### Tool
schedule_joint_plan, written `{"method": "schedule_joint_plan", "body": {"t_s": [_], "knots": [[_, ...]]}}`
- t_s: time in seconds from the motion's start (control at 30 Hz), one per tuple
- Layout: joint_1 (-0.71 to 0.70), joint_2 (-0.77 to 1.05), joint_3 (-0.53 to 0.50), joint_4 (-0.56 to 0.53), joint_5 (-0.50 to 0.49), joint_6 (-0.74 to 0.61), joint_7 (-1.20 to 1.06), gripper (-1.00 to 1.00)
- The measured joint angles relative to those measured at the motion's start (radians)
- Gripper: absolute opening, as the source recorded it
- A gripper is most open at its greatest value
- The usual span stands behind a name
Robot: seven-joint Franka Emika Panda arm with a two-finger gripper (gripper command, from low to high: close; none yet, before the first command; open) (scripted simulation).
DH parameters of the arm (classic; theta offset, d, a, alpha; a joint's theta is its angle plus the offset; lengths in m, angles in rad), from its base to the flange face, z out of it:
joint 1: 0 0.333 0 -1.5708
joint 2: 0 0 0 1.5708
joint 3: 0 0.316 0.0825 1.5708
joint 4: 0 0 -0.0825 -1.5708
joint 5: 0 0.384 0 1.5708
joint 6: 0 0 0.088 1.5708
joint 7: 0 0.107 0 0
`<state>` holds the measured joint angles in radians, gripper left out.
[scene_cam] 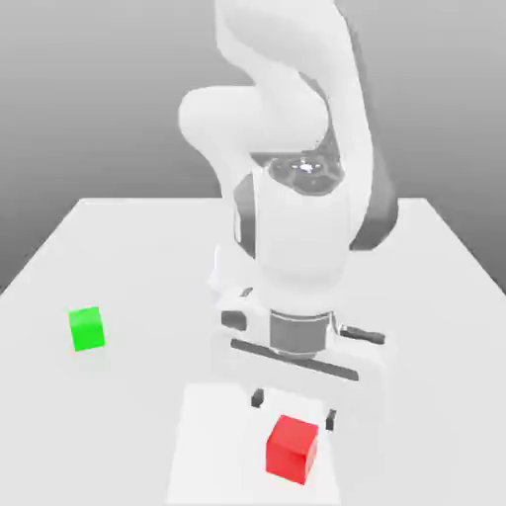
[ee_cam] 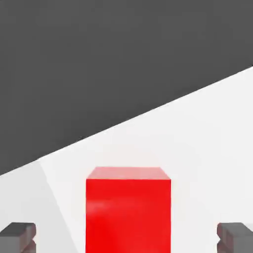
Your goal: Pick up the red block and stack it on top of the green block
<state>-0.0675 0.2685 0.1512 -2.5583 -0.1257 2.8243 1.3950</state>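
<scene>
The red block [scene_cam: 292,448] rests on the white table near the front edge in the exterior view. My gripper [scene_cam: 295,409] hangs directly over it, open, its two dark fingertips [scene_cam: 259,398] spread wider than the cube and close to the level of its top. In the hand view the red block [ee_cam: 128,210] sits centred in my gripper [ee_cam: 127,238], with a fingertip [ee_cam: 19,237] well clear of each side. Nothing is held. The green block [scene_cam: 86,328] stands alone on the table toward the exterior view's left, well away from the gripper.
The white table [scene_cam: 435,287] stretches back behind the arm, whose bulky white links [scene_cam: 296,227] rise over the middle. A paler rectangular patch [scene_cam: 212,445] lies on the table under the red block. Table surface separates the two blocks.
</scene>
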Motion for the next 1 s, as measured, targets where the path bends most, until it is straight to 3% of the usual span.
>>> {"method": "schedule_joint_plan", "body": {"t_s": [0.03, 0.07, 0.3, 0.5, 0.8, 1.0], "knots": [[0.013, 0.036, -0.016, 0.005, -0.015, 0.03, 0.012, 0.0], [0.022, 0.063, -0.027, 0.009, -0.027, 0.052, 0.021, -1.0], [0.023, 0.065, -0.029, 0.009, -0.028, 0.055, 0.022, -1.0], [-0.018, -0.119, 0.004, -0.027, 0.05, -0.092, -0.052, -1.0], [-0.349, -0.297, -0.181, -0.166, -0.057, -0.129, -0.252, -1.0], [-0.491, -0.415, -0.317, -0.263, -0.081, -0.145, -0.428, -1.0]]}}
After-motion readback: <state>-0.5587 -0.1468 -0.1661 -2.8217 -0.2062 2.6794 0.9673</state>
